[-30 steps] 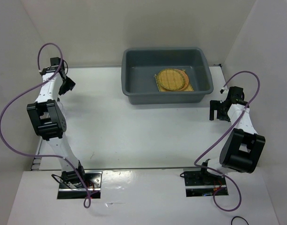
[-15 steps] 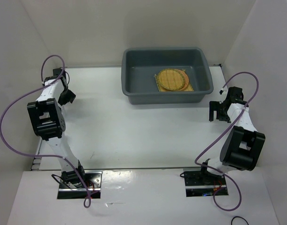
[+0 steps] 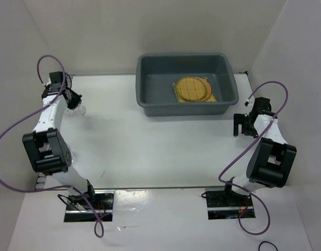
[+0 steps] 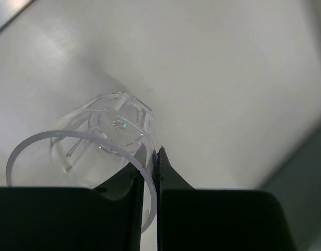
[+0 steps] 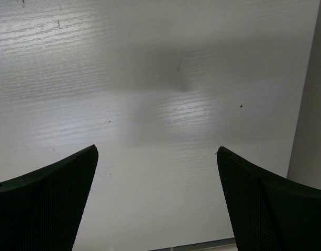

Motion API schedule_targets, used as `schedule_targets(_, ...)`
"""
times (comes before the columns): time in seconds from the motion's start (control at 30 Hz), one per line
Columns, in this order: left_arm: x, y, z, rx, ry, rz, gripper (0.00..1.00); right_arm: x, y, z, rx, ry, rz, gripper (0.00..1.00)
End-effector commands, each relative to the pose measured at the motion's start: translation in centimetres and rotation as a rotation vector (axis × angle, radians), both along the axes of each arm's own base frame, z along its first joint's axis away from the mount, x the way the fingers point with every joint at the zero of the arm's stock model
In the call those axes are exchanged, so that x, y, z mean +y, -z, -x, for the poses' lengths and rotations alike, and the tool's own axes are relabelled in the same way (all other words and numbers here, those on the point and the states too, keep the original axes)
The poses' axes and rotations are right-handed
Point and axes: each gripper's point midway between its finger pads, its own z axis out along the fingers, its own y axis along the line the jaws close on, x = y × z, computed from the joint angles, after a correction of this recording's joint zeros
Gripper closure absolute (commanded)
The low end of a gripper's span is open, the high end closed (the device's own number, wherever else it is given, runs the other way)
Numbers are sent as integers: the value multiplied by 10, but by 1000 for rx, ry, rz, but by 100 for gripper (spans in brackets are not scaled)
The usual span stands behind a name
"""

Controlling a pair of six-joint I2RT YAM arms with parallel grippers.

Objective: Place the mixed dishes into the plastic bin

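The small clear glass cup (image 4: pixel 105 133) is at the table's far left, seen as a pale shape (image 3: pixel 76 109) in the top view. My left gripper (image 4: pixel 152 151) is shut on its rim, one finger inside the cup and one outside (image 3: pixel 71 101). The grey plastic bin (image 3: pixel 150 107) stands at the back centre. Inside it lie the square yellow woven mat (image 3: pixel 213 97) and, on top, the yellow woven green-rimmed disc (image 3: pixel 191 89). My right gripper (image 3: pixel 243 125) hovers open over bare table right of the bin, nothing between its fingers (image 5: pixel 156 150).
White walls close in the table on the left, back and right. Purple cables loop off both arms. Bare white tabletop (image 3: pixel 150 146) stretches between the arms and the bin.
My left gripper has closed from wide open onto the cup's rim, and the left arm's elbow has dropped toward the near side. The right arm has barely moved.
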Motion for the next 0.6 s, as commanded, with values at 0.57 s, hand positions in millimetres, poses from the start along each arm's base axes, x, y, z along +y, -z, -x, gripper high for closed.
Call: schedule_targets(0.57, -339, -160, -129, -431, 968, -224, 100, 15, -8, -4, -36, -73, -55, 2)
